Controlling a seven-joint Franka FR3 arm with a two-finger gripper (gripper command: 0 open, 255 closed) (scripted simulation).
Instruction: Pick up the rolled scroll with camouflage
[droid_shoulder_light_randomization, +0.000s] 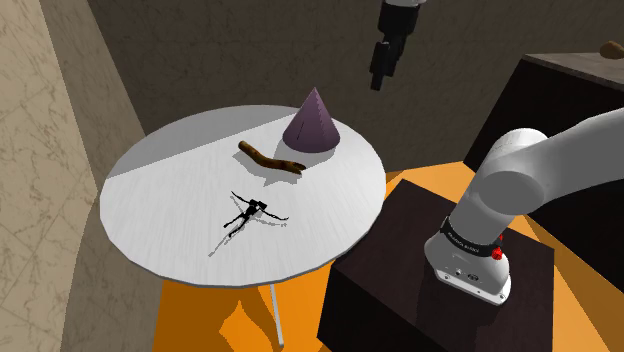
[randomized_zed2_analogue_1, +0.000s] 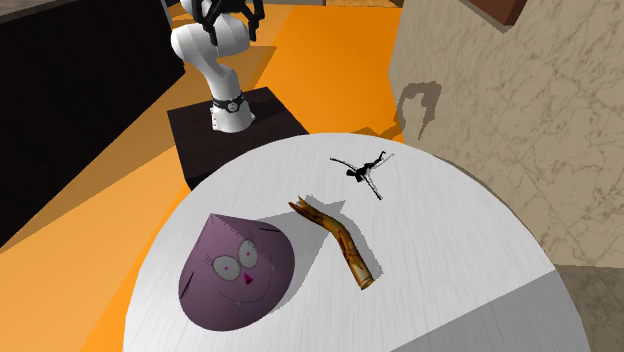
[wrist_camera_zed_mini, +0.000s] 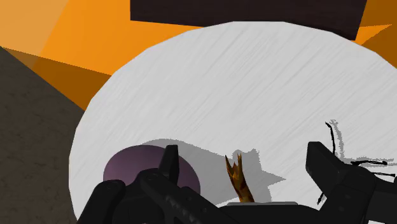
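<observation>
A thin brown scroll, mottled and forked at one end, lies flat near the middle of the round white bench. A purple cone with a cartoon face stands just beside it on one side. A spindly black figure sprawls near it on the other.

The hand hangs well above the bench, its fingers spread wide and holding nothing. In the wrist view the scroll's forked tip sits between the two fingers, with the cone's shadow falling across it.

The scroll's slim, low shape looks like the main hazard. If the descent stops short, the fingers would likely close on air above it. If it goes too deep, the tips would likely hit the benchtop.

The cone is the next worry. With the fingers this far apart, the one on the cone's side could nudge or tip the cone on the way down. The other finger could snag the figure's thin limbs.

The hand also appears lined up over the forked end, not the scroll's middle. A pinch there could let the long body swing, twist or slip free on the lift.
</observation>
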